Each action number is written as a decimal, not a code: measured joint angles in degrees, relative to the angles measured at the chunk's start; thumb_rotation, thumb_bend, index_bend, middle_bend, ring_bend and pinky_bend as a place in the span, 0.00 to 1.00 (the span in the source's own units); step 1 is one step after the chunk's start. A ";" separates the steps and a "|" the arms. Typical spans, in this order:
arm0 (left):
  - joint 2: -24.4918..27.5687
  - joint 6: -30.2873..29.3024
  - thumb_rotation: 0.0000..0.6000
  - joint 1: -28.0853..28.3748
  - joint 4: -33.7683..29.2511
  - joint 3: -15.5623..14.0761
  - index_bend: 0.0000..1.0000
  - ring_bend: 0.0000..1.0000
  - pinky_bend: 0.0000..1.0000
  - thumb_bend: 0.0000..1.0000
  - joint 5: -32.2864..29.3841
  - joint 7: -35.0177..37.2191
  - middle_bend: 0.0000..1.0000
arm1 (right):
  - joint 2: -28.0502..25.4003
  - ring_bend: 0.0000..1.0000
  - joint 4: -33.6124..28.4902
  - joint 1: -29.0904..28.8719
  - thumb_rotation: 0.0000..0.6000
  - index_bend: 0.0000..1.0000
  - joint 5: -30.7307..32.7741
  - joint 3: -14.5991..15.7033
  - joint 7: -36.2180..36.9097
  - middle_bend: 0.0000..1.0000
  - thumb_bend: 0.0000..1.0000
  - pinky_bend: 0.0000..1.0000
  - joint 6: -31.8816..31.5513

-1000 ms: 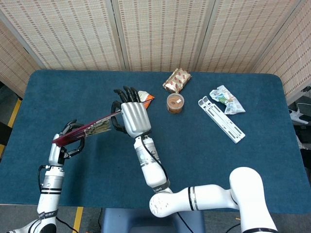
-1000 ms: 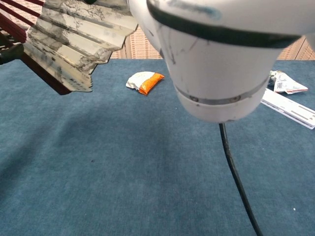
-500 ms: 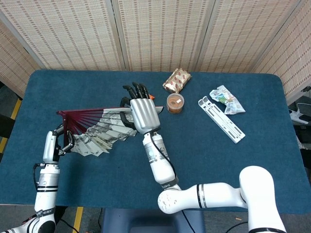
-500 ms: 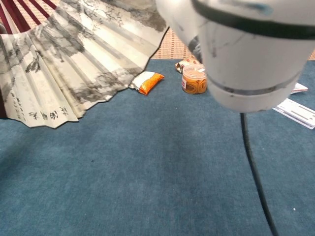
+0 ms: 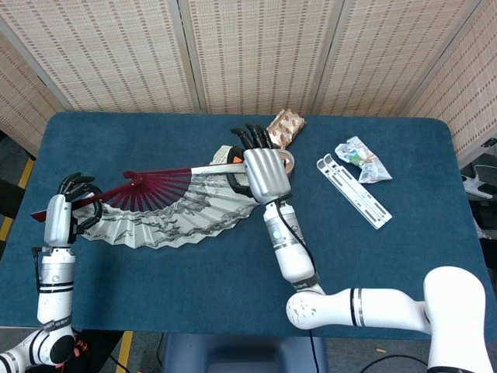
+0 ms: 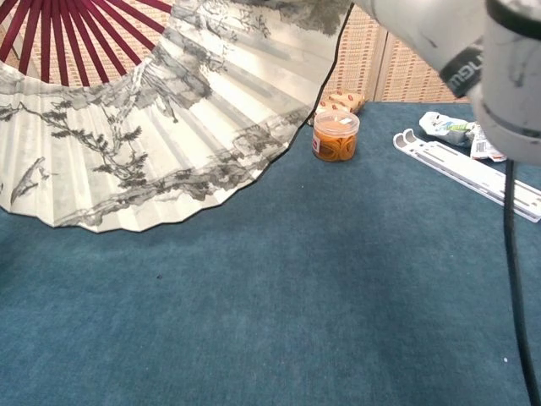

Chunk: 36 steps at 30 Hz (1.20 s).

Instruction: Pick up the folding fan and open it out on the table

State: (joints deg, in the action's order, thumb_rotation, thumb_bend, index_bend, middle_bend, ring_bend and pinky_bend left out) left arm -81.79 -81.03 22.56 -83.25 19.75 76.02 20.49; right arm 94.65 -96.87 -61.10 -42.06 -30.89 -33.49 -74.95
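Black fingers of the right hand (image 5: 266, 172), in the upper centre of the head view, are closed over one end rib of the folding fan (image 5: 182, 210); this hand holds that outer rib, and its dark fingertips point toward the top of the frame. At the left edge of the same view the left hand (image 5: 60, 211) is curled around the other dark red end rib near the pivot, so it also grips the fan.

Between the two hands the fan is spread wide. Its red ribs run out from the left hand side toward the right, and the pale painted paper makes an arc from centre left to the middle of the frame. The long axis of the open fan lies almost left to right in the picture, a little higher on the right.

In the chest view the paper fills the upper left and seems to be lifted above the blue bench (image 6: 279, 313), not lying flat on it. I judge that the coming move is to lower both hands together, keeping this spread. An orange jar (image 6: 336, 136) stands just beside the right edge of the paper, so it could be touched.
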 measured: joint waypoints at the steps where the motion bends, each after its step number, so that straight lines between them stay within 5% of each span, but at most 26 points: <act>1: -0.08 -0.31 1.00 0.16 0.60 -0.14 0.52 0.24 0.13 0.60 0.57 -0.70 0.55 | -0.15 0.00 -0.03 0.21 1.00 0.66 -0.37 0.34 0.27 0.13 0.63 0.00 0.15; 7: -1.46 -1.28 1.00 1.76 4.68 -0.89 0.45 0.21 0.12 0.57 3.06 -3.24 0.46 | 0.26 0.00 0.81 1.19 1.00 0.65 -2.21 1.93 3.22 0.13 0.63 0.00 0.94; 13: -2.82 -1.20 1.00 3.11 8.50 -1.65 0.19 0.06 0.08 0.52 4.64 -2.42 0.17 | 2.80 0.00 3.61 1.84 1.00 0.63 -8.25 2.82 10.51 0.13 0.63 0.00 0.46; 18: -3.82 0.43 1.00 3.50 13.58 -3.90 0.02 0.00 0.05 0.49 5.61 -2.05 0.01 | 5.78 0.00 8.73 3.92 1.00 0.62 -16.70 7.49 17.82 0.13 0.63 0.00 -0.60; 28: -7.93 0.16 1.00 4.01 28.72 -6.52 0.00 0.00 0.04 0.48 7.08 -3.53 0.00 | 9.50 0.00 18.02 11.22 1.00 0.61 -24.73 15.85 28.89 0.13 0.63 0.00 -1.44; 36: -11.84 0.23 1.00 3.98 38.21 -9.51 0.00 0.00 0.03 0.48 8.45 -5.40 0.00 | 11.48 0.00 23.83 14.89 1.00 0.46 -29.55 19.48 32.20 0.13 0.63 0.00 -0.78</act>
State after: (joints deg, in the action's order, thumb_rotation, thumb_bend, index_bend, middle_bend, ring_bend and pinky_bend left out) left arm -93.63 -80.80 26.53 -45.04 10.24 84.47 15.09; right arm 106.13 -73.04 -46.21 -71.61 -11.40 -1.29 -75.73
